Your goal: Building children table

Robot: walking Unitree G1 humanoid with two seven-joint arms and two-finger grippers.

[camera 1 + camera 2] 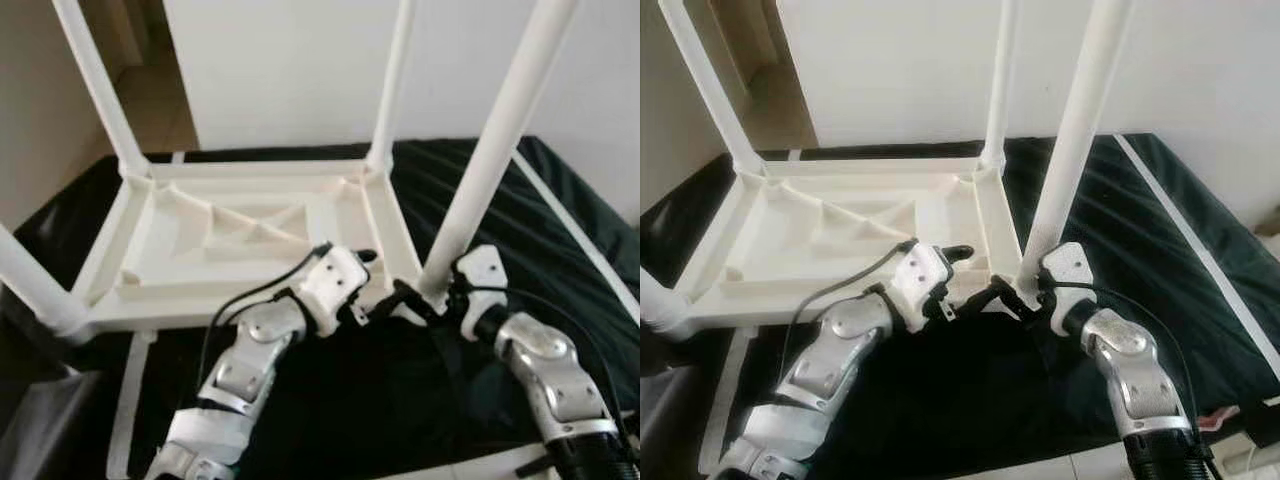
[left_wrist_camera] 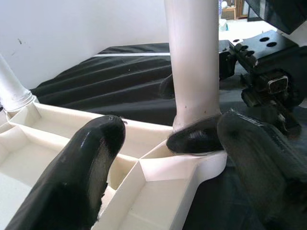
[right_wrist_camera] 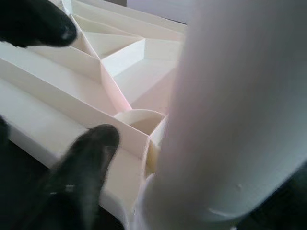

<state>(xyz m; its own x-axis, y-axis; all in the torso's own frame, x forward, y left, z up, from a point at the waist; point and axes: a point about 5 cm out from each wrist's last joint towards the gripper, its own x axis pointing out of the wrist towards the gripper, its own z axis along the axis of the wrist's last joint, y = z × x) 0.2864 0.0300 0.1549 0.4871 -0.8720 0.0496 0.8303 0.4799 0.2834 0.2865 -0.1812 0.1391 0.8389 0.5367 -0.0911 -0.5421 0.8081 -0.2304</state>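
The white children's table (image 1: 250, 235) lies upside down on a black cloth (image 1: 480, 200), its legs pointing up. The right gripper (image 1: 412, 300) is at the base of the near right leg (image 1: 490, 150), not closed on it. The left gripper (image 2: 168, 158) sits just beside that corner socket, its fingers (image 2: 81, 167) spread apart, holding nothing.

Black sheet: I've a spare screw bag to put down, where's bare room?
The black sheet lies bare right of the near right leg, out to the white stripe. The corner socket is crowded: left tool and right tool meet there.
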